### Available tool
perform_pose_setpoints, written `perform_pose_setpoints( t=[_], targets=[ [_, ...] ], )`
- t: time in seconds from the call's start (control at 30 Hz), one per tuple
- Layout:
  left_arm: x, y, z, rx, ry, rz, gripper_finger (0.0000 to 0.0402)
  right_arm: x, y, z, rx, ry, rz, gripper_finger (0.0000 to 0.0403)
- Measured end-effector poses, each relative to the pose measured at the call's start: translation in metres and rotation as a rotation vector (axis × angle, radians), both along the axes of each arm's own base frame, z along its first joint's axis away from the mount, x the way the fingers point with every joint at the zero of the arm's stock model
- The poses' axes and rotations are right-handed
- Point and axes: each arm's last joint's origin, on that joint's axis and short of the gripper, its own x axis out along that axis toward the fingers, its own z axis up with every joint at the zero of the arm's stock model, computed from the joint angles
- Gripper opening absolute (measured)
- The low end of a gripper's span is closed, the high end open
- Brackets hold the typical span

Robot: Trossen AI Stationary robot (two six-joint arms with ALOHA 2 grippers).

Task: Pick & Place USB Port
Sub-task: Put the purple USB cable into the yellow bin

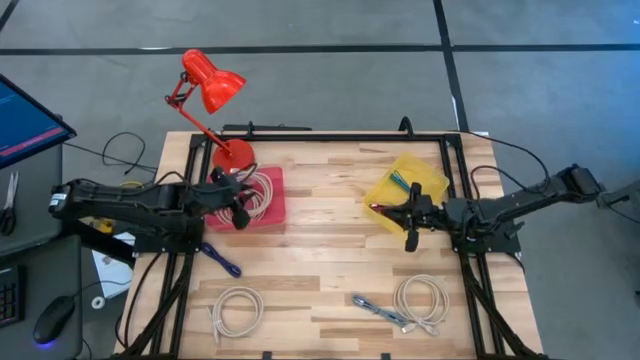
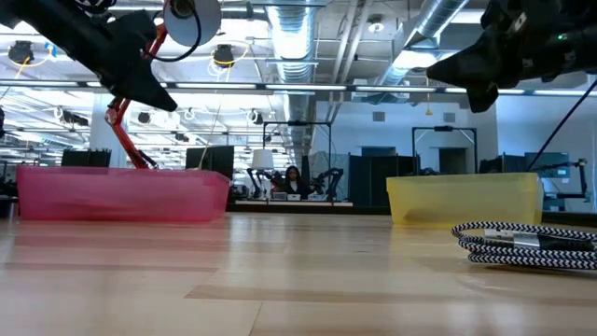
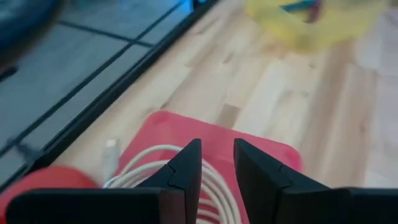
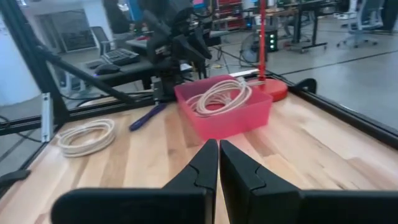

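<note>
Over the pink plastic bin (image 1: 268, 205) near the tabletop's left edge, left gripper (image 1: 240, 204) hangs part-open, empty; lift straight up, clear of the coiled white cable (image 3: 186, 180).

a pink bin (image 2: 121, 194) sits on the wooden table (image 2: 280, 280), with a yellow bin (image 2: 464, 199) well apart from it and a striped coiled cable (image 2: 527, 245) nearer the yellow bin.

Bare wood (image 1: 325, 215) between red bin (image 1: 272, 212) and yellow bin (image 1: 432, 176).

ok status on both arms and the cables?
Left gripper over red bin, fingers apart, empty. Right gripper shut, empty, over yellow bin. White cable coiled in red bin. Nothing in the way.
</note>
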Motion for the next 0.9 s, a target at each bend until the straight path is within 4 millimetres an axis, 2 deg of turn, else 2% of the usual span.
perform_pose_setpoints(
  t=[0.13, 0.4, 0.9],
  targets=[
    [0.0, -0.005, 0.001, 0.025, 0.013, -0.075, 0.0094, -0.001, 0.005, 0.0, 0.0, 0.0, 0.032, 0.0008],
    [0.002, -0.018, 0.0, -0.068, 0.016, -0.28, 0.0094, -0.001, 0.007, 0.001, 0.003, -0.013, 0.044, 0.0008],
    [0.002, -0.022, 0.0, -0.049, 0.024, -0.323, 0.0094, 0.0, -0.001, 0.012, -0.058, -0.11, -0.005, 0.0008]
  ],
)
